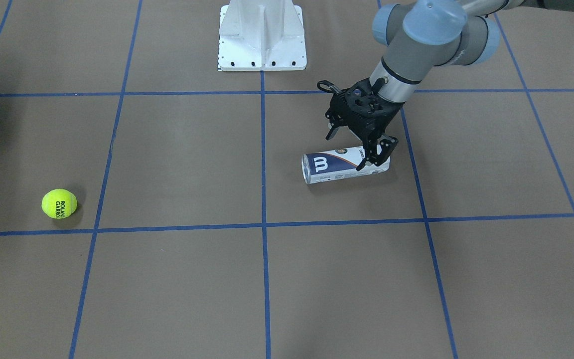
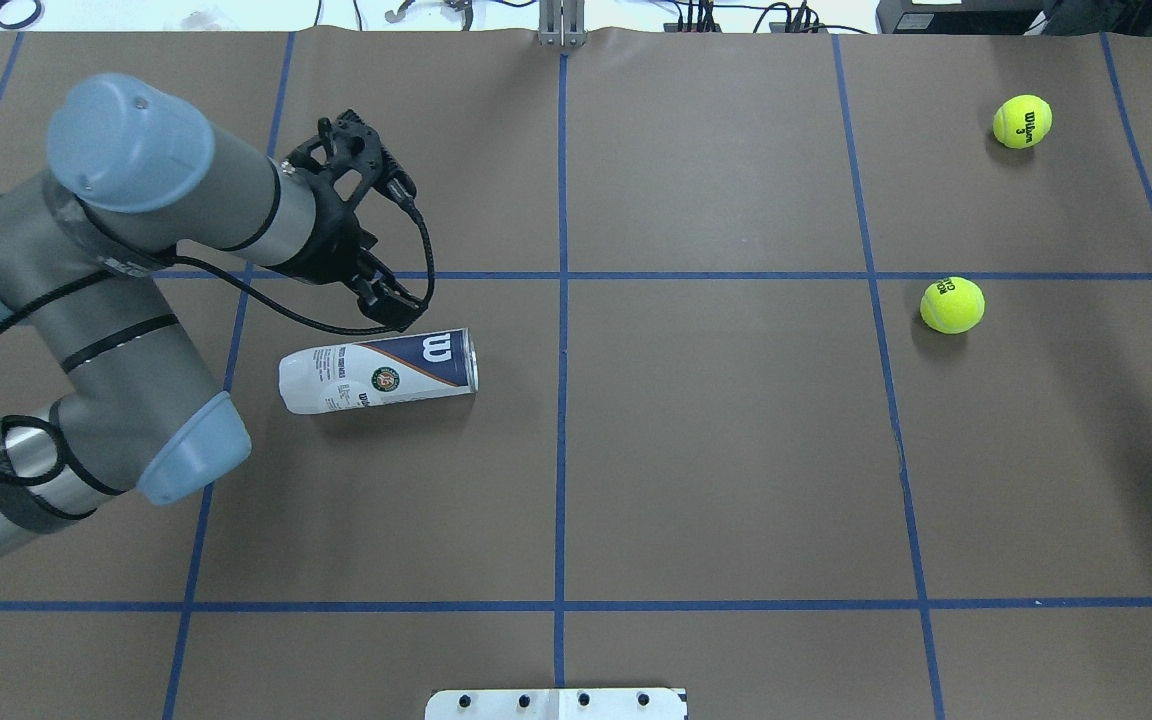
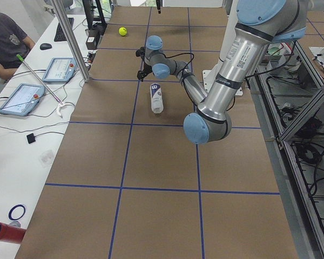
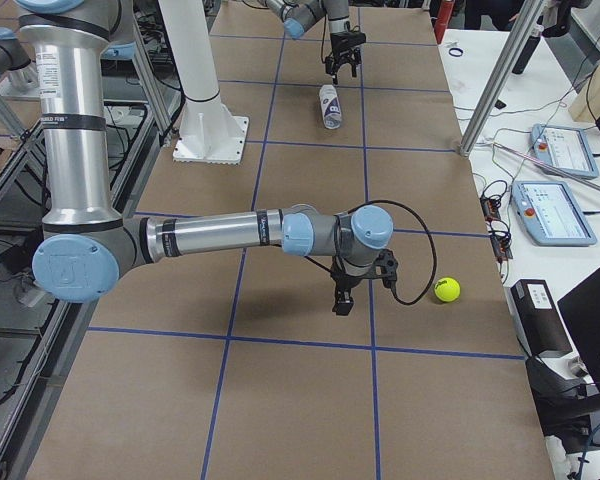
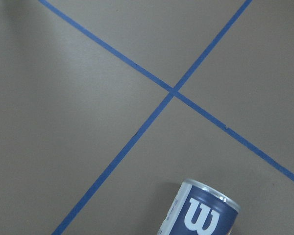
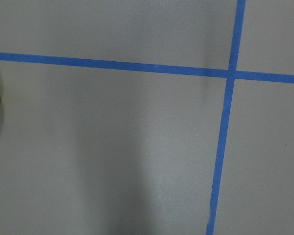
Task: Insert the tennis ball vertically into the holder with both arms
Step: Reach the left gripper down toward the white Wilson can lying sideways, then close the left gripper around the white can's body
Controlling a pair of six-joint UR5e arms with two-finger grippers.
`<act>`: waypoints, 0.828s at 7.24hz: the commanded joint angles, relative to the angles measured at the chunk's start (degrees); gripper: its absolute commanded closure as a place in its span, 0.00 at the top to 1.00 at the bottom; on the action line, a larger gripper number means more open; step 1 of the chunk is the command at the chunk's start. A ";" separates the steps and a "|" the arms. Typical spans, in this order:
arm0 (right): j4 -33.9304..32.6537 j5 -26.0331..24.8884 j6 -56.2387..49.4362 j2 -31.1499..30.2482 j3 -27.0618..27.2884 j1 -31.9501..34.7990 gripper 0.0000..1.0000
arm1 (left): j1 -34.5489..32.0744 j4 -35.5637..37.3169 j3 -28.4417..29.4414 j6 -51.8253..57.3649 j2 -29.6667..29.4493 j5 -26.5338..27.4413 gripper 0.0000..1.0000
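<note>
Black and spread wide, the left gripper (image 1: 354, 148) hangs over the holder (image 1: 344, 167) a little right of centre in the front-facing view. It has hold of nothing, and one finger crosses the can's closed end in that view, though whether it touches cannot be told. The holder lies on its side on the brown paper table (image 1: 187, 159), with its silver-rimmed mouth pointing toward the middle blue tape line. Far off at the left of that frame sits the tennis ball (image 1: 59, 203), well apart from the can. The right gripper (image 4: 342, 297) shows only in the side view, low over the table near the ball, and it is spread open there. The likely trouble lies with the can. It is round and smooth, so it could roll away if one finger meets it before the other, and a grip at the closed end may let the long body sag or twist as it is stood upright. Its thin printed wall could also buckle under a hard squeeze. The ball, nudged off-centre, would simply roll. Counted: two arms, two grippers, one holder, two balls (the printed one and a second ball (image 2: 1022, 121) at the upper right of the overhead view), and one white pedestal base (image 1: 262, 35).
</note>
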 commanded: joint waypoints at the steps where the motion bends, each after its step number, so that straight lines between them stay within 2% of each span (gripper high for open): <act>1: 0.00 -0.01 0.00 0.05 -0.05 -0.23 1.00 | 2.47 2.39 6.29 7.91 -5.15 1.38 0.99; 2: 0.00 -0.01 0.00 0.05 -0.05 -0.32 1.00 | 3.69 4.59 6.74 11.61 -5.60 1.47 0.99; 6: 0.00 -0.01 0.00 0.05 -0.14 -0.50 1.00 | 5.81 4.70 12.02 20.69 -7.45 1.47 0.98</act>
